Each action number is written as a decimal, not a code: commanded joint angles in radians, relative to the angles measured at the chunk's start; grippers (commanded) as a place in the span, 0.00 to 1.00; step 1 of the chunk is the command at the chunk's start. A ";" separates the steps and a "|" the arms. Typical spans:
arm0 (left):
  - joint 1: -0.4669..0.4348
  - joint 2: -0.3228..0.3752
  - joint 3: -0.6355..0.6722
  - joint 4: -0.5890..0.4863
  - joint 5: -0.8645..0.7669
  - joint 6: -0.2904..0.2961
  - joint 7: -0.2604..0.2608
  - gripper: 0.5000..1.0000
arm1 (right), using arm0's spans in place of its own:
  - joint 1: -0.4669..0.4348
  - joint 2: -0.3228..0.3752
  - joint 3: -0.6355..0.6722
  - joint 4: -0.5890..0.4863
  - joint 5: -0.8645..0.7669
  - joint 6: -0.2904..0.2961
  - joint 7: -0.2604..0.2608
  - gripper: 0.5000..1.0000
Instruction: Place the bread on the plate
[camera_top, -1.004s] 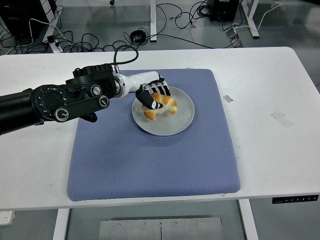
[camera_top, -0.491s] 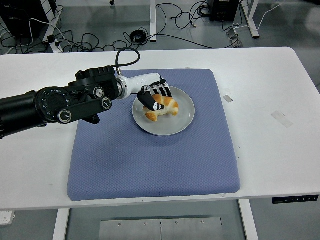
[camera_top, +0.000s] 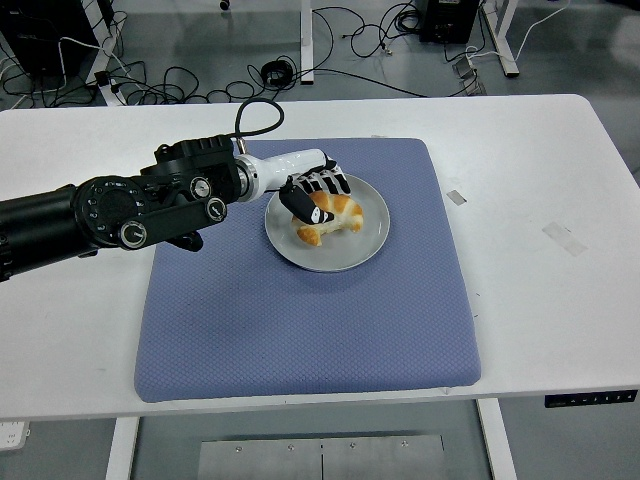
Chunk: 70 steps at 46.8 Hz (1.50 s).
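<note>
A grey floor strewn with black cables is seen beyond a white desk, on which a blue mat is laid. The left hand is held over the left part of the plate, fingers curled down over the top of the bread, the thumb lying on its left side. The bread is being let go as the hand opens; whether it is still being pinched or only loosely touched cannot be settled from this height. The bread is seen on the plate, just right of and below the palm, its long axis running roughly left to right with a slight upward tilt to the right. The plate rests on the upper middle of the mat. The forearm is extended from the picture's left edge, wrist level, palm turned downward. The right hand is not in view. Placement is judged essentially done; the coming move is judged to be withdrawal, with the fingers lifted upward and leftward, clear of the bread.
</note>
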<state>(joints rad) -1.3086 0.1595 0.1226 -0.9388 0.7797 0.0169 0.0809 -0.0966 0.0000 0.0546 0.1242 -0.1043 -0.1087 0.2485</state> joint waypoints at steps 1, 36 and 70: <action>0.000 0.000 0.000 0.000 0.001 0.000 0.000 0.43 | 0.000 0.000 -0.001 0.000 0.000 0.000 0.000 1.00; -0.035 0.017 -0.015 -0.002 -0.010 -0.006 0.008 0.97 | 0.000 0.000 0.001 0.000 0.000 0.000 0.000 1.00; -0.083 0.160 -0.333 0.196 -0.359 -0.031 0.007 0.97 | 0.001 0.000 -0.001 0.000 0.000 0.000 0.000 1.00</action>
<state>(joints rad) -1.4022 0.3083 -0.1602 -0.7423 0.4224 -0.0002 0.0841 -0.0969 0.0000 0.0547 0.1242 -0.1043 -0.1090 0.2485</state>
